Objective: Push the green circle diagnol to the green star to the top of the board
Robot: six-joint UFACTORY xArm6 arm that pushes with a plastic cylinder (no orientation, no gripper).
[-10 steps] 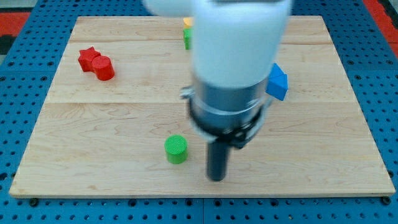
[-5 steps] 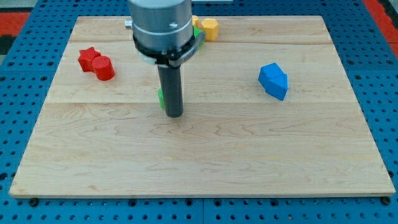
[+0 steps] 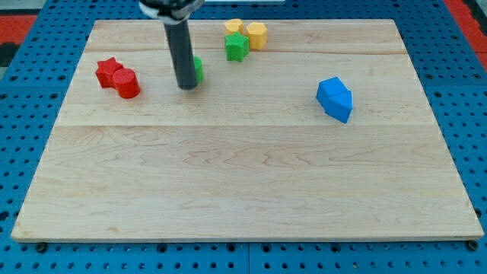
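The green circle sits in the upper left-middle of the wooden board, mostly hidden behind my rod. My tip touches the circle's lower left side. The green star stands to the upper right of the circle, near the view's top edge of the board, apart from it.
Two yellow blocks stand against the green star at the view's top. A red star and a red cylinder touch each other at the left. Two blue blocks sit together at the right.
My rod swept from the board's bottom middle up to the upper left. The green circle was pushed from near the bottom edge up to a spot left of and below the green star.
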